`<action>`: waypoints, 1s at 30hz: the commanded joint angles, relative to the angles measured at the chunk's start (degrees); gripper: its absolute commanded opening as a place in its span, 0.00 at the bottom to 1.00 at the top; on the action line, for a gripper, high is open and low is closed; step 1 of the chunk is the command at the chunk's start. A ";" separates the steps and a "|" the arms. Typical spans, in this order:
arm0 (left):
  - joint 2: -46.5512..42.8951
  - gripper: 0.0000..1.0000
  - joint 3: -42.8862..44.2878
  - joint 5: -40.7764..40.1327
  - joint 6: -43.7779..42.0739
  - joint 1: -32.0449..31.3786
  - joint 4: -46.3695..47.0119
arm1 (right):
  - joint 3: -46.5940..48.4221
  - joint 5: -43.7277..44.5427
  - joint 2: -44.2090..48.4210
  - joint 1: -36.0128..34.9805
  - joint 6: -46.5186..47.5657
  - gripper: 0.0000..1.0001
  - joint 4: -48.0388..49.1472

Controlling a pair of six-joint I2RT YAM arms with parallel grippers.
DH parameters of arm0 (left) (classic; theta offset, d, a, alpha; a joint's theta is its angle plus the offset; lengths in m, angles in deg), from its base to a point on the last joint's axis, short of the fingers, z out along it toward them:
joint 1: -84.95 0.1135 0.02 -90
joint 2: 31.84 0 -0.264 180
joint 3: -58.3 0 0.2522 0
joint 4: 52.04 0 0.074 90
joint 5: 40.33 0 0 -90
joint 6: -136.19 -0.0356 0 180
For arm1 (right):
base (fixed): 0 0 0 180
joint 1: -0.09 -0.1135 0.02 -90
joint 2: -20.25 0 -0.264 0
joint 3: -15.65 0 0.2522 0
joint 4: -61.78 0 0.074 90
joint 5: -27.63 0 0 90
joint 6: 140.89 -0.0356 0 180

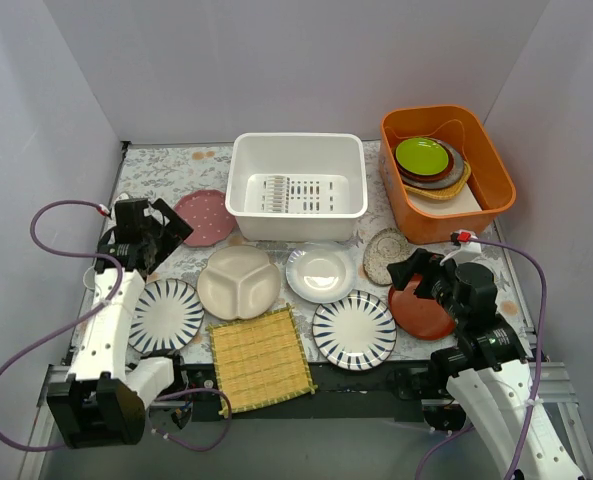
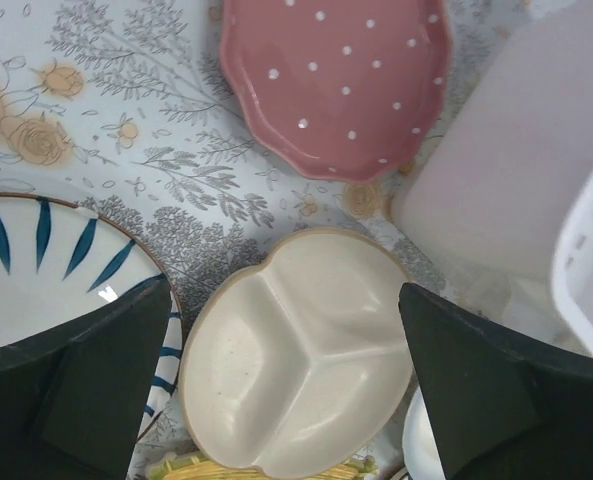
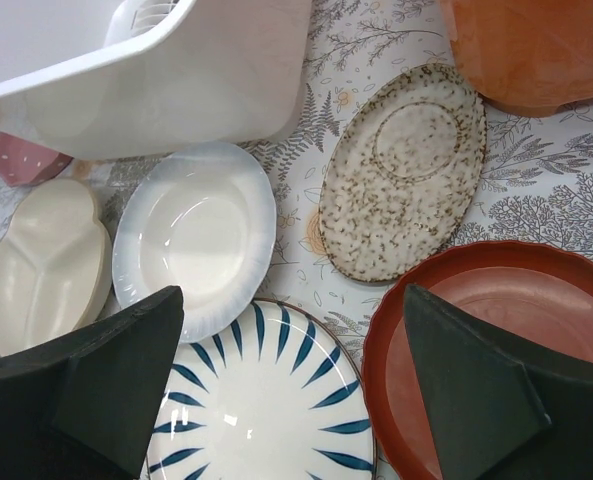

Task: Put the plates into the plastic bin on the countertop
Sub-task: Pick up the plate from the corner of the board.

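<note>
Several plates lie flat on the fern-printed countertop (image 1: 166, 170): pink dotted (image 1: 204, 217), cream three-section (image 1: 238, 282), glossy white (image 1: 320, 271), beige lacy (image 1: 386, 255), red-brown (image 1: 424, 318), and two blue-striped ones (image 1: 166, 315) (image 1: 354, 330). The white plastic bin (image 1: 296, 222) stands behind them with nothing in it. My left gripper (image 1: 166, 228) hangs open over the cream plate (image 2: 296, 350), below the pink one (image 2: 336, 80). My right gripper (image 1: 416, 272) is open above the gap between a striped plate (image 3: 266, 410) and the red-brown plate (image 3: 496, 330). Neither holds anything.
An orange tub (image 1: 496, 170) at the back right holds stacked lime-green and brown dishes (image 1: 423, 157). A square yellow bamboo mat (image 1: 261, 355) lies at the front edge between the striped plates. Grey walls close in three sides.
</note>
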 commanded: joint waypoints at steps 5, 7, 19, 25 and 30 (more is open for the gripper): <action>-7.59 0.98 0.42 11.83 -5.73 0.20 6.50 | 0.83 -5.23 -1.92 -0.19 1.55 0.98 0.74; -6.27 0.98 0.16 14.02 -6.35 0.20 5.97 | 1.45 -7.94 -4.20 -0.28 1.38 0.98 0.74; -5.47 0.98 -5.82 24.58 -4.94 0.20 7.03 | 5.05 -21.30 -11.32 -0.37 3.40 0.98 0.92; -5.12 0.98 -6.25 24.31 -5.03 0.20 5.62 | 4.97 -23.69 -10.01 -0.72 3.58 0.98 -0.05; -5.47 0.98 -8.71 25.46 -4.15 0.20 6.50 | 3.39 -27.73 -9.49 -1.16 0.77 0.96 1.61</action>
